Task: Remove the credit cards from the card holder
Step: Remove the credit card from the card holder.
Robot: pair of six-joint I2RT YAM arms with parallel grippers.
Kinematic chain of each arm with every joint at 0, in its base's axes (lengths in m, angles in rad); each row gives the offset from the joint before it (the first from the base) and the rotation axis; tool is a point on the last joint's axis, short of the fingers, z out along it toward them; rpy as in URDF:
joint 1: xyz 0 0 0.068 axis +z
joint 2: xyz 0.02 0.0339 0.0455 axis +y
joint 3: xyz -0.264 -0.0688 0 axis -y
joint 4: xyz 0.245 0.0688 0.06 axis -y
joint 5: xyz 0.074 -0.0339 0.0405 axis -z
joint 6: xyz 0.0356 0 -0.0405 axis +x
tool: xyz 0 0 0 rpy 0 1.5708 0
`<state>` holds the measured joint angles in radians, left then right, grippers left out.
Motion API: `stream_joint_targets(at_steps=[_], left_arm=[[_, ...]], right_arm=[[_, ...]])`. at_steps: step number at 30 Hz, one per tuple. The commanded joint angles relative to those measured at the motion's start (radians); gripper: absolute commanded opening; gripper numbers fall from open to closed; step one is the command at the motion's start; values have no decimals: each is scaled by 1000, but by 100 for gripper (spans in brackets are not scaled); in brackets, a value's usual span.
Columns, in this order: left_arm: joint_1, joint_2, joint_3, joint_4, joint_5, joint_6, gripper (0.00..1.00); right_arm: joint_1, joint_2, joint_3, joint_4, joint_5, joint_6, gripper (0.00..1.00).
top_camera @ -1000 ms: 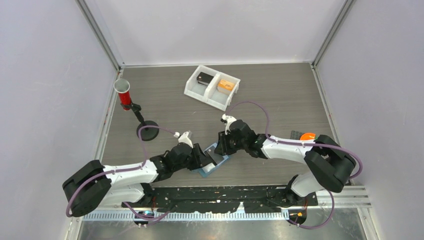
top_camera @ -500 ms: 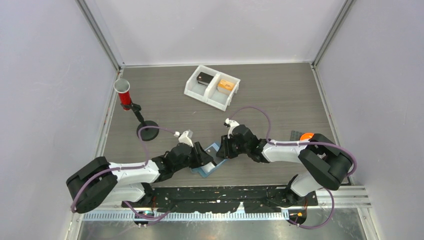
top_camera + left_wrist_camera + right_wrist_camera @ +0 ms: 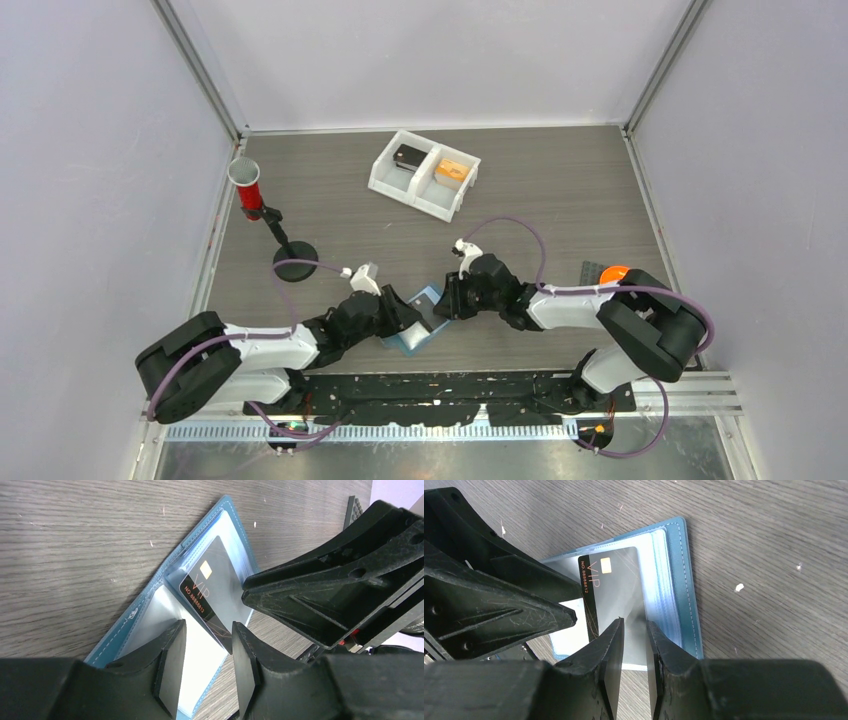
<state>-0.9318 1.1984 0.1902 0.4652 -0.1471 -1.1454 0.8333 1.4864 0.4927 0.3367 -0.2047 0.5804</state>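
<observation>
The thin dark grey card (image 3: 616, 585) carries a gold chip, the word "VIP" and a number starting "NO.8888", all in orange-gold lettering; the last digits are too small to be sure of. It is the only card in view, and it lies at a slant on the pale clear sleeves of the flat light-blue folding card holder (image 3: 681, 580). The holder is spread open on the grey wood-grain table (image 3: 75, 555) between the two arms, near their bases. The left gripper (image 3: 207, 627) has its black jaws moderately apart over the sleeve beside the card's lower corner, gripping nothing. The right gripper (image 3: 635, 625) shows only a narrow gap at the card's lower edge, and I cannot tell whether it pinches the card. Further back stands one white two-compartment plastic tray (image 3: 378, 183), with a dark item in one bay and an orange-brown one in the other. To the left is one red cylinder on a black stand (image 3: 246, 190), and to the right one orange round piece (image 3: 616, 272).
</observation>
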Motion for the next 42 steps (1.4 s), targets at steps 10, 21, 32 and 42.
stream_joint_targets(at_steps=[10, 21, 32, 42], left_arm=[[16, 52, -39, 174, -35, -28, 40], [28, 185, -16, 279, 12, -67, 29], [28, 317, -72, 548, 69, -185, 0], [29, 203, -109, 424, 32, -180, 12]], right_arm=[[-2, -5, -55, -46, 4, 12, 30], [-2, -5, -64, -47, -5, 19, 30], [-4, -21, -16, -118, 37, -9, 31], [-11, -30, -18, -97, 65, -11, 31]])
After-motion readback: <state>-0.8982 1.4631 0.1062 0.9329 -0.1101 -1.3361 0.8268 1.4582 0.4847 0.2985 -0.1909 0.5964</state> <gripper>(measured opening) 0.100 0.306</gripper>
